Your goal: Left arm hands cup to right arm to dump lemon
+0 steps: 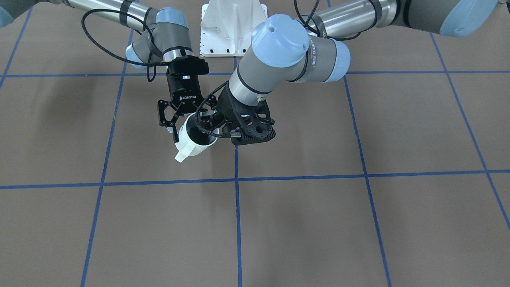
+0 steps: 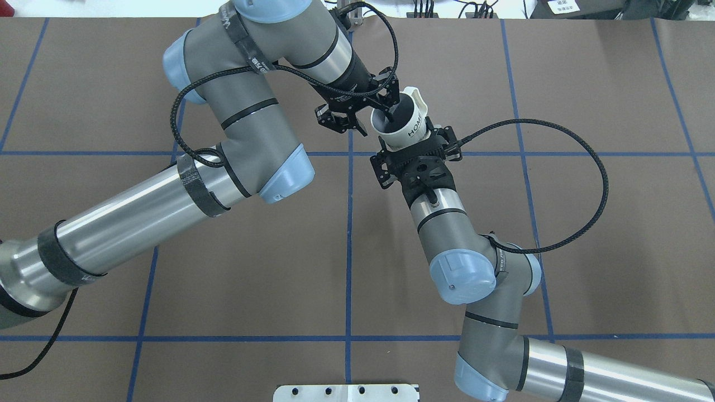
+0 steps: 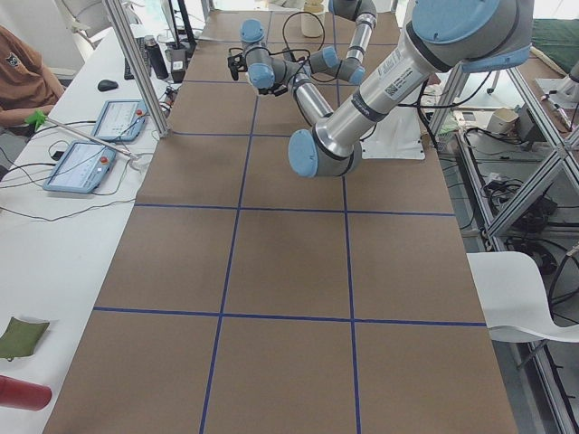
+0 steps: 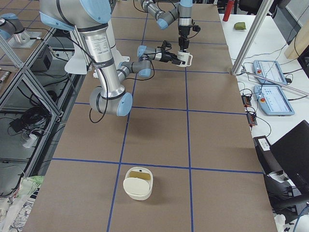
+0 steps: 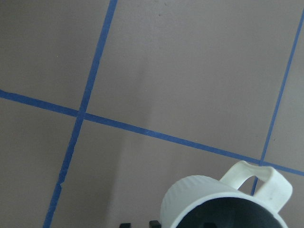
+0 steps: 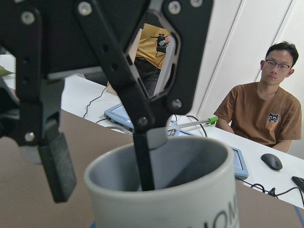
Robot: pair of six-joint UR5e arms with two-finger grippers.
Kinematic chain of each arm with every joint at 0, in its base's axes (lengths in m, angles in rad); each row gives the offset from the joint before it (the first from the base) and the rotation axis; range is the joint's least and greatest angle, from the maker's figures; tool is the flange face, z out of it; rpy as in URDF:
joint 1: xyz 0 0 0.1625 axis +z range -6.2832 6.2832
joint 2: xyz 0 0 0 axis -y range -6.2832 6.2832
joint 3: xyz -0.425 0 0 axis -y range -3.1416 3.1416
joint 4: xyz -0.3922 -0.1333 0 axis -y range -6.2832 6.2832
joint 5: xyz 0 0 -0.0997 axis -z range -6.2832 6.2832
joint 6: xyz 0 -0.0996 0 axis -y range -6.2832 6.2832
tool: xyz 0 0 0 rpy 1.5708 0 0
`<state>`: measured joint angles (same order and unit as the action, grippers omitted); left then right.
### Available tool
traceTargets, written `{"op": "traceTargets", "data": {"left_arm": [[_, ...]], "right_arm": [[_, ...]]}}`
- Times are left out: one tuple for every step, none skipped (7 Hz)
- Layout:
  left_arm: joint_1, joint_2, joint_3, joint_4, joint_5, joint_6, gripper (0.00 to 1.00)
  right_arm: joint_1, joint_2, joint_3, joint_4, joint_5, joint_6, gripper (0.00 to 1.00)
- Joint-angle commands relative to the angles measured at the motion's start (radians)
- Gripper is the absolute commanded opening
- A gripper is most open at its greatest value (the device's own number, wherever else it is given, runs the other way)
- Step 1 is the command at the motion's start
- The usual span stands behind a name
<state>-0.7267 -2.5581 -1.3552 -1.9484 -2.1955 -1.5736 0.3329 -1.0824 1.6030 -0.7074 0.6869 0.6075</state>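
Observation:
The white cup hangs above the table's middle, tilted, with its handle pointing away from the robot. My right gripper is shut on the cup's lower body. My left gripper is open. The right wrist view shows one of its fingers inside the cup and the other pad outside the wall, neither touching it. The left wrist view catches the cup's rim and handle. The lemon is hidden; the cup's inside looks dark. In the front-facing view the cup sits between both wrists.
A white lidded container stands on the brown table at the robot's right end. A person sits at the side bench with tablets on it. The robot's white base plate is at the table's near edge.

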Motion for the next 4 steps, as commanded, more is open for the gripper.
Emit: {"op": "traceTargets", "data": {"left_arm": [[0.003, -0.007, 0.014, -0.001, 0.000, 0.001, 0.49], [0.001, -0.008, 0.016, -0.001, 0.002, 0.001, 0.45], [0.001, -0.007, 0.016, -0.001, 0.002, 0.003, 0.42], [0.003, -0.007, 0.025, -0.001, 0.002, 0.004, 0.41]], "right_arm": [[-0.002, -0.001, 0.000, 0.002, -0.001, 0.001, 0.32], [-0.002, -0.001, 0.000, 0.000, -0.001, 0.000, 0.32], [-0.002, -0.001, 0.000, 0.000, -0.001, 0.000, 0.32], [-0.002, -0.001, 0.002, 0.000, -0.001, -0.003, 0.32]]}}
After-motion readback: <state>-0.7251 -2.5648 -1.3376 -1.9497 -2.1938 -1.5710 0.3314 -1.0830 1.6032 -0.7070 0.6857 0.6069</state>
